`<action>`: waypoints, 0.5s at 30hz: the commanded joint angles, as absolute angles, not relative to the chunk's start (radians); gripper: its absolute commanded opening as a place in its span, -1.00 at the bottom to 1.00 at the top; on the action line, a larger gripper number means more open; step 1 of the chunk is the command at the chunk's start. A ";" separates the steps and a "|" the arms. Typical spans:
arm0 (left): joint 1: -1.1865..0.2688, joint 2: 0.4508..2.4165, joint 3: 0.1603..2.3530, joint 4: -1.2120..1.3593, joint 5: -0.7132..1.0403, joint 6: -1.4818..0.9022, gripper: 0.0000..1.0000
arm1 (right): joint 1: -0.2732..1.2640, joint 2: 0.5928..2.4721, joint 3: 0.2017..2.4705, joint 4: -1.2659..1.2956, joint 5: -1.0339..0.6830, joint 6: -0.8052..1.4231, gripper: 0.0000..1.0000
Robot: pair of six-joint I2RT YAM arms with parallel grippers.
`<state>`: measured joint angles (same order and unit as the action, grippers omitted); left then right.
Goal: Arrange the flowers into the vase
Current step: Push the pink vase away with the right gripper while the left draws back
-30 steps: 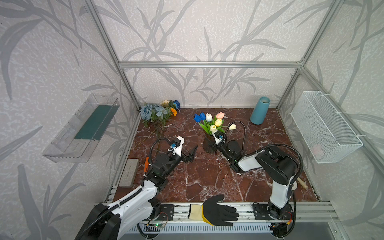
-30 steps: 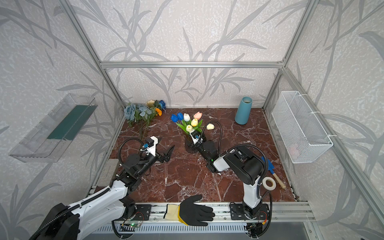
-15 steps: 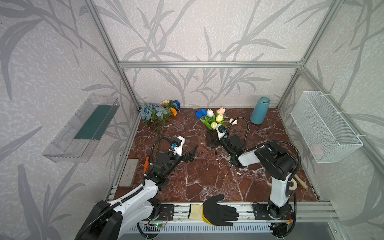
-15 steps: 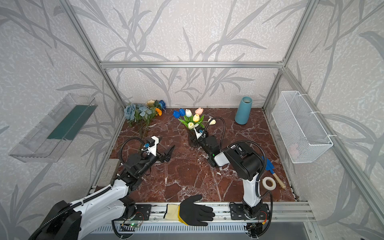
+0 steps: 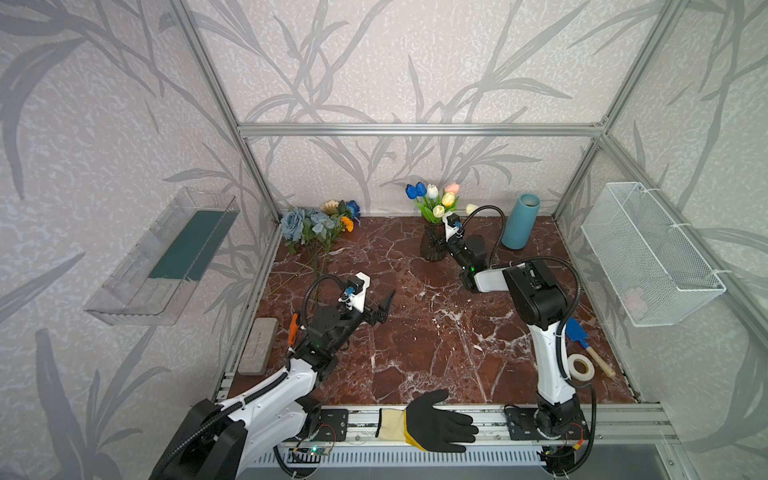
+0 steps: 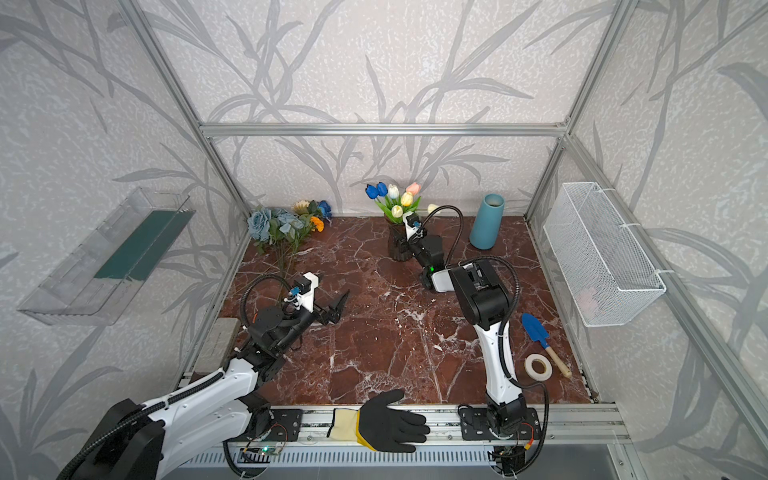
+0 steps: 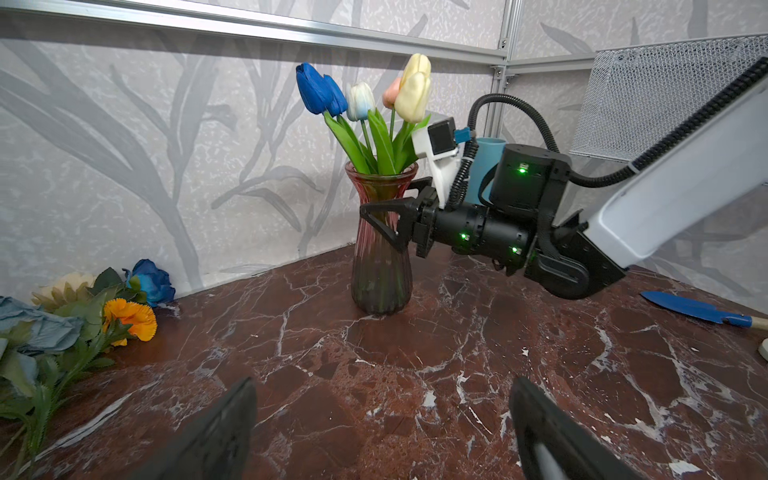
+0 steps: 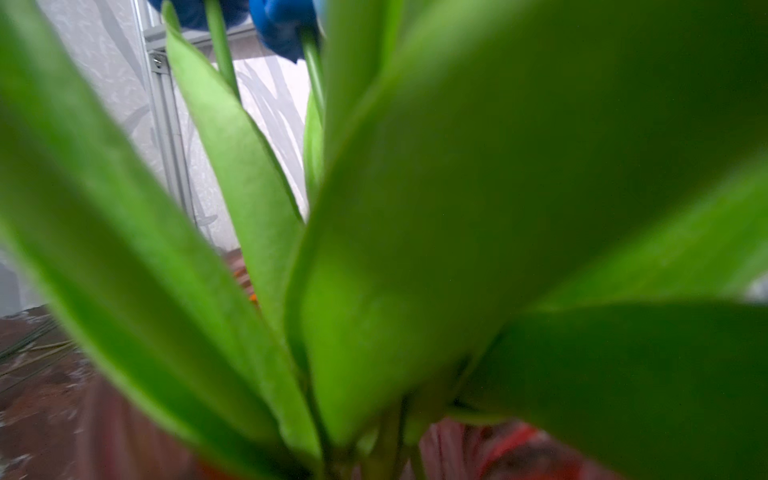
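**Top views: loose bunch (image 5: 316, 222) at left, vase (image 5: 430, 249) clamped at centre**

At the upper left of the marble table (image 5: 415, 332), in both top views, the loose bunch of dusty-blue roses, marigold and daisy lies flat in the rear corner. Its stems trail toward the lower edge of the frame. Below it and a little to its right, left of centre, the left gripper (image 5: 382, 309) hangs over bare marble with its fingers spread wide and nothing between them.

At upper centre the dark red glass vase stands upright on the table, with the tulips (image 5: 434, 197) already in it. The right gripper (image 7: 386, 199) reaches in from the right. The left wrist view shows one finger crossing in front of the vase's narrow waist and the other behind it, so it looks closed on the glass. Farther right, a teal cylinder (image 5: 519, 222) stands apart.

The step in hand is probably the right arm moving the vase toward the back of the table while the left stays still.

- **Grasp:** if the bunch is fetched later, take the stems low, below the leaves, because fabric heads would likely squash or slip.
- **Insertion:** lift the bunch clear, then bring the stem ends straight down over the mouth into a gap among the tulip leaves.
- **Vase:** the right arm should hold it plumb without tilting.
- **Guidance:** blurred green leaves fill the right wrist view, so guidance has to come from the other cameras.
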<state>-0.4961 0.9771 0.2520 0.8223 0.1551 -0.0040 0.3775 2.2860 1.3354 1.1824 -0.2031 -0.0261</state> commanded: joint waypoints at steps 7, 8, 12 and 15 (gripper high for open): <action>-0.497 0.979 0.296 0.804 0.141 0.037 0.88 | 0.347 2.495 1.802 0.992 -0.298 -0.036 -0.53; -0.496 0.980 0.298 0.803 0.139 0.037 0.88 | 0.346 2.516 1.839 0.969 -0.303 -0.033 -0.52; -0.497 0.990 0.303 0.806 0.138 0.040 0.88 | 0.346 2.575 1.922 0.961 -0.312 -0.010 -0.49; -0.497 1.001 0.308 0.813 0.139 0.040 0.88 | 0.344 2.612 1.986 0.932 -0.318 0.000 -0.47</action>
